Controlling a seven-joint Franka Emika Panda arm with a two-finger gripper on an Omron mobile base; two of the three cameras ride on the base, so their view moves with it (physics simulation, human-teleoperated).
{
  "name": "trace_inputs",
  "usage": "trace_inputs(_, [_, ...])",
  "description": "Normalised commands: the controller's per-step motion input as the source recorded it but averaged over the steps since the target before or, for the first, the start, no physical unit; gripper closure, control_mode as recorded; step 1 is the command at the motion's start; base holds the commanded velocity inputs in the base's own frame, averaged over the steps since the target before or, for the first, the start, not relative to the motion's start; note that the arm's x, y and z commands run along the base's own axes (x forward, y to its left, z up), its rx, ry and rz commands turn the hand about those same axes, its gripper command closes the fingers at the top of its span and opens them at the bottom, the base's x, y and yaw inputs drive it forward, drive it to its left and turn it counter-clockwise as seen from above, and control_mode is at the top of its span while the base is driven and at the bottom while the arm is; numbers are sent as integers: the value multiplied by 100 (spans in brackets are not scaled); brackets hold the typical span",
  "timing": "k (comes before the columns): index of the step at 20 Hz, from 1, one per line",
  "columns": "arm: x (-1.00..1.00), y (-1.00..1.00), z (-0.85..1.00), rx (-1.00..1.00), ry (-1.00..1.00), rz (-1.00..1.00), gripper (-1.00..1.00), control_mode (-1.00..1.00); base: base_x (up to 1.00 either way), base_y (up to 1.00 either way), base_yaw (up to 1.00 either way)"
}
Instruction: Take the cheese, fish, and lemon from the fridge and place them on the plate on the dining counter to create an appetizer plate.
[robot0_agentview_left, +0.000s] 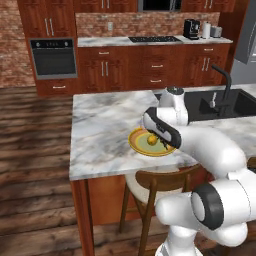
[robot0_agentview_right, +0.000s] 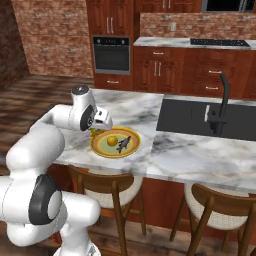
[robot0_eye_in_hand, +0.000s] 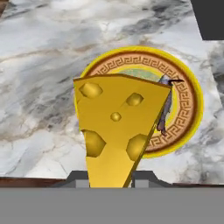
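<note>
Hand view shows the tool (robot0_eye_in_hand: 111, 178) clamped narrowly on the cheese (robot0_eye_in_hand: 116, 127), held above the plate (robot0_eye_in_hand: 188, 83) on the table (robot0_eye_in_hand: 39, 57) for release beside the fish (robot0_eye_in_hand: 165, 105) and lemon (robot0_agentview_right: 112, 139).

Stuff you can't really make out here

From the hand view the cheese (robot0_eye_in_hand: 116, 131) blocks the left part of the plate (robot0_eye_in_hand: 192, 94) and some of the fish (robot0_eye_in_hand: 165, 107), but not the fingertips at the bottom. In the left base view the arm covers the plate's (robot0_agentview_left: 136, 142) right side, and the sink (robot0_agentview_left: 240, 102) runs off the right edge.
</note>
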Motion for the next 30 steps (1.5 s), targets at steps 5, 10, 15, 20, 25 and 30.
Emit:
trace_inputs(5, [79,40,-34,-2,14,5,100,-100,0,0,0])
trace_inputs(10, [62,28,-51,-3,4,2,100,-100,0,0,0])
trace_inputs(15, [52,8,-64,-3,-1,0,100,-100,0,0,0])
trace_inputs(20, [31,0,-39,-2,-8,0,100,-100,0,0,0])
trace_inputs(25, [37,0,-4,0,-1,0,100,-100,0,0,0])
trace_inputs(30, [25,-1,-4,0,1,0,100,-100,0,0,0])
